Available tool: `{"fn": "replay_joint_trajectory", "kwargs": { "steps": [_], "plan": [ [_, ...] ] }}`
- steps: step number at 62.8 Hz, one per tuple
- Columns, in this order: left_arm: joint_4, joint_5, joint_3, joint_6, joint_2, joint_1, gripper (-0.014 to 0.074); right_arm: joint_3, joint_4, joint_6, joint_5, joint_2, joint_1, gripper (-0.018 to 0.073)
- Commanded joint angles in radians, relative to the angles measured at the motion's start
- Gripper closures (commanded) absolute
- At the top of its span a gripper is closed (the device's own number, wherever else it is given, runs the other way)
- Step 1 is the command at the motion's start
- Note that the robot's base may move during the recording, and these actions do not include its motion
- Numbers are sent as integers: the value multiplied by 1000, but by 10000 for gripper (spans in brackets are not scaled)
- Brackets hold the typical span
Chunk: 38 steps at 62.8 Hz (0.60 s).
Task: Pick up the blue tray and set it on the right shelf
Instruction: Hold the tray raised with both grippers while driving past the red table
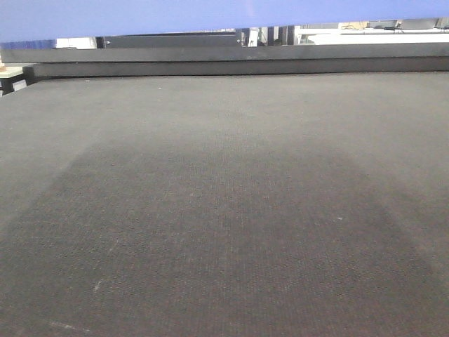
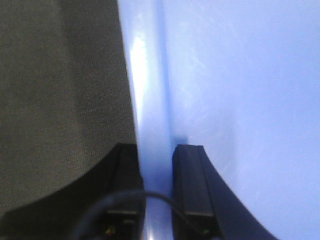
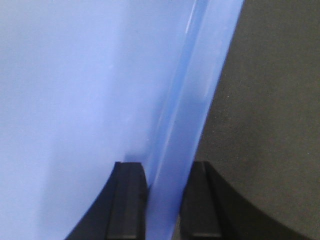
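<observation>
I hold the blue tray [image 1: 210, 14] lifted clear of the grey mat [image 1: 224, 210]. The left gripper [image 2: 157, 150] and right gripper [image 3: 164, 167] each pinch an opposite rim, jaws nearly closed. I should move both arms level and together; the glossy rim may slip.

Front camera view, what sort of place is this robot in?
Likely an indoor lab or workshop: a dark woven mat, a black ledge behind it, and white furniture with cables beyond, glimpsed under the blue tray.
</observation>
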Motion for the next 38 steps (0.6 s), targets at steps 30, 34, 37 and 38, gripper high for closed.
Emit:
{"fn": "replay_joint_trajectory", "kwargs": {
  "steps": [30,34,37,38],
  "plan": [
    [15,-6,-30,34,-26,-12,644,-42,-21,-38,-71,-21,3,504],
    [15,-6,-30,34,-26,-12,644,-42,-21,-38,-71,-21,3,504],
    [15,-6,-30,34,-26,-12,644,-42,-21,-38,-71,-21,3,504],
    [15,-6,-30,34,-26,-12,644,-42,-21,-38,-71,-21,3,504]
  ]
}}
